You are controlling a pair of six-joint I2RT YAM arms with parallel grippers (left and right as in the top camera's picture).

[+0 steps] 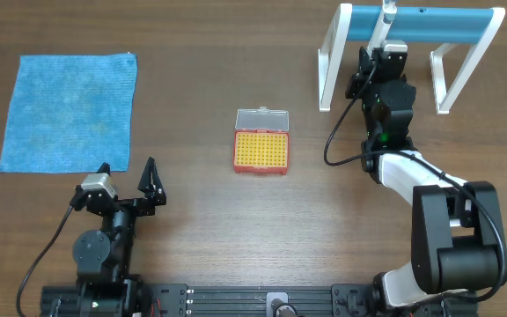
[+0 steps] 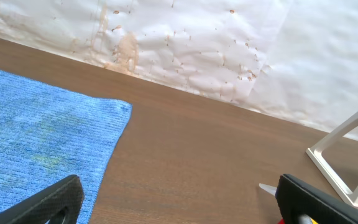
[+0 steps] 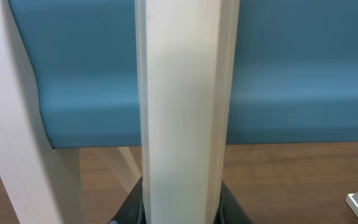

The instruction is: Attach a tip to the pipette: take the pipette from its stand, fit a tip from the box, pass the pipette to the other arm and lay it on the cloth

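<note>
progress: nothing ticked off yet, going by how things lie. The pipette (image 1: 384, 31) hangs on the stand (image 1: 451, 24) at the far right of the counter (image 1: 236, 238). You're in step one, the pick.
right gripper (image 3: 180, 208): narrowed onto the pipette body, one finger on each side, no gap visible. Read it as holding the pipette, which is not yet off the stand.
left gripper (image 1: 128, 165): spread wide with nothing in it, raised by its own base, just off the cloth's near edge.
pipette axis: upright. In the right wrist view the long axis runs vertical, crossing the stand's blue bar behind it.
pipette pointing: head up at the bar. The lower end should point down at the counter, but that's a guess because that end is hidden.
tip on pipette: you can't tell from here. Probably none, since the box step comes later.
box (image 1: 262, 120): mid counter with its lid open and the tips (image 1: 260, 150) facing up, well apart from both grippers.
cloth (image 1: 69, 113): far left, flat, nothing on it.
left to do: lift the pipette off the stand, press it into a tip, hand it to the left arm, lay it on the cloth.
next move: you'll likely need to clear the bar before swinging toward the box.
</note>
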